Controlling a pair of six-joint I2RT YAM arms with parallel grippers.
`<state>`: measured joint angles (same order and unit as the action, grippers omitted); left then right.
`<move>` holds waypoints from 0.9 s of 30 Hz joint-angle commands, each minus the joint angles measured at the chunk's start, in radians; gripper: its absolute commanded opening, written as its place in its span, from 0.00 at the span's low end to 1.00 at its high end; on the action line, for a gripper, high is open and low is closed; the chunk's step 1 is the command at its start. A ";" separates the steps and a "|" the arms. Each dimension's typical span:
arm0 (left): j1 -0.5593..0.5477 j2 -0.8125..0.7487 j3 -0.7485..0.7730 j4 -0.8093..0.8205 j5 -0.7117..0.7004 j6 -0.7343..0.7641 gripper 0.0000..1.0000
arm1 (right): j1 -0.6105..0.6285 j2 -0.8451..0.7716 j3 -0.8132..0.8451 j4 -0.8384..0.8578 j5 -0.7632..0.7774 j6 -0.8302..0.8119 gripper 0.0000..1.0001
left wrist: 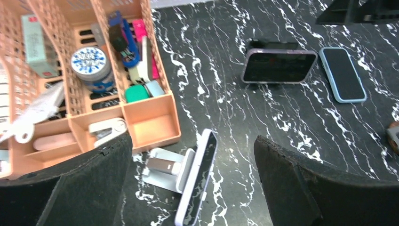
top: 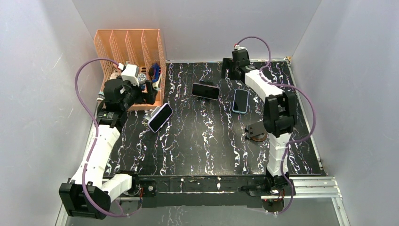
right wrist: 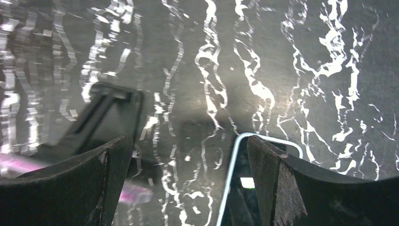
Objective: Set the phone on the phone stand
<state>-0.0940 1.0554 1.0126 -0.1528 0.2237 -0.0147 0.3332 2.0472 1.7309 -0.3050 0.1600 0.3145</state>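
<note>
As the phone (left wrist: 200,176) leans on its stand (left wrist: 160,169), left pincer (left wrist: 192,141) gapes; right pincer (right wrist: 188,140) too.

Tabletop (top: 202,141) glossy blk marble-look; organizer (top: 129,40) orange plastic mesh; phone (top: 160,117) w/ shiny screen

Robot lab test cell: plain white enclosure walls (top: 197,23) around a black marbled table (top: 202,150).

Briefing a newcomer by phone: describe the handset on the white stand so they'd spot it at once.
Find the orange mesh organizer at the far left of the table. Just off its near right corner, a white stand props the phone. It leans tilted on its long edge; the middle phone stands sideways too, the blue-cased phone lies flat.
</note>
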 commanded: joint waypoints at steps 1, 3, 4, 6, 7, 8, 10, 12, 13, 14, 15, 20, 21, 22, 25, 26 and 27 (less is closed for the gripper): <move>-0.028 -0.029 -0.073 0.110 0.037 -0.046 0.99 | -0.016 0.093 0.103 -0.203 0.123 -0.021 0.99; -0.059 -0.020 -0.081 0.093 -0.004 -0.007 0.98 | -0.024 0.109 0.111 -0.230 0.138 -0.015 0.99; -0.074 -0.015 -0.079 0.083 -0.022 0.007 0.98 | -0.027 0.113 0.109 -0.238 0.146 -0.014 0.99; -0.091 -0.010 -0.075 0.065 -0.032 0.010 0.98 | -0.032 0.119 0.107 -0.252 0.157 -0.016 0.99; -0.099 -0.013 -0.076 0.060 -0.029 0.024 0.98 | -0.036 0.122 0.107 -0.258 0.162 -0.019 0.99; -0.106 -0.017 -0.076 0.057 -0.026 0.038 0.98 | -0.038 0.124 0.105 -0.262 0.166 -0.023 0.99; -0.118 -0.022 -0.075 0.050 -0.026 0.046 0.98 | -0.041 0.127 0.091 -0.259 0.173 -0.031 0.99; -0.125 -0.024 -0.076 0.044 -0.026 0.050 0.98 | -0.045 0.127 0.078 -0.255 0.181 -0.035 0.99; -0.126 -0.025 -0.075 0.042 -0.026 0.052 0.98 | -0.048 0.127 0.072 -0.254 0.184 -0.035 0.99; -0.128 -0.025 -0.074 0.041 -0.026 0.053 0.98 | -0.051 0.128 0.065 -0.251 0.185 -0.035 0.99; -0.130 -0.025 -0.075 0.041 -0.025 0.054 0.98 | -0.053 0.129 0.059 -0.247 0.182 -0.037 0.99; -0.133 -0.022 -0.075 0.041 -0.009 0.056 0.98 | -0.073 0.146 0.035 -0.230 0.149 -0.037 0.99; -0.133 -0.021 -0.077 0.041 -0.009 0.057 0.98 | -0.077 0.151 0.031 -0.226 0.133 -0.036 0.99; -0.133 -0.020 -0.077 0.040 -0.008 0.057 0.98 | -0.081 0.156 0.028 -0.222 0.120 -0.032 0.99; -0.133 -0.013 -0.078 0.041 -0.005 0.058 0.98 | -0.086 0.171 0.023 -0.216 0.092 -0.022 0.99; -0.132 -0.011 -0.078 0.041 -0.005 0.058 0.98 | -0.088 0.176 0.021 -0.214 0.085 -0.019 0.99; -0.133 -0.009 -0.079 0.041 -0.005 0.058 0.98 | -0.088 0.179 0.021 -0.214 0.081 -0.018 0.99</move>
<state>-0.2230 1.0565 0.9302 -0.1062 0.2108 0.0303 0.2539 2.2086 1.7687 -0.5430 0.2764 0.2855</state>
